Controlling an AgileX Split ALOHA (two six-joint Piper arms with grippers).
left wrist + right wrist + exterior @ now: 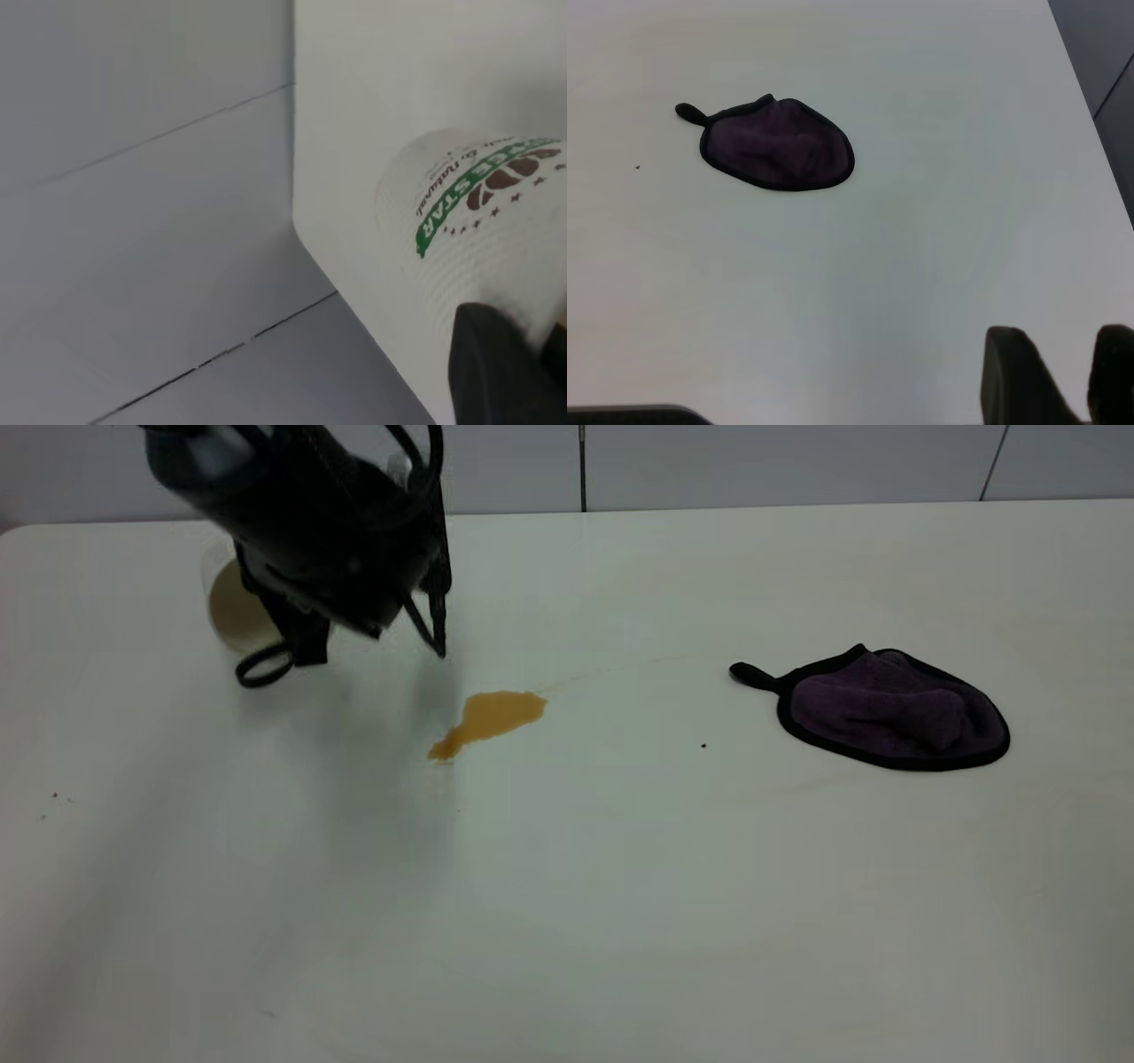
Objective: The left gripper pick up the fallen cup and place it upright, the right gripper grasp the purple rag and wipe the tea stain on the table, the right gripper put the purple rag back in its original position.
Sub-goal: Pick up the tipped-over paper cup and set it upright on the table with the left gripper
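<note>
L gripper (292,633) is hanging over the fallen white cup (478,230), green "STAR" lettering w/ brown beans showing; jaws' state can't be told; R gripper (1059,376) jaws are sitting apart.

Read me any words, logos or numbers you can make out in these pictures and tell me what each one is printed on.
"STAR": green capital letters curving around brown coffee-bean shapes and small stars, on the side of the cup; the letters before it run out of view.
Small dark script beside the logo on the cup: too small and blurred to read.
Purple rag, table and left gripper: no text visible.
</note>
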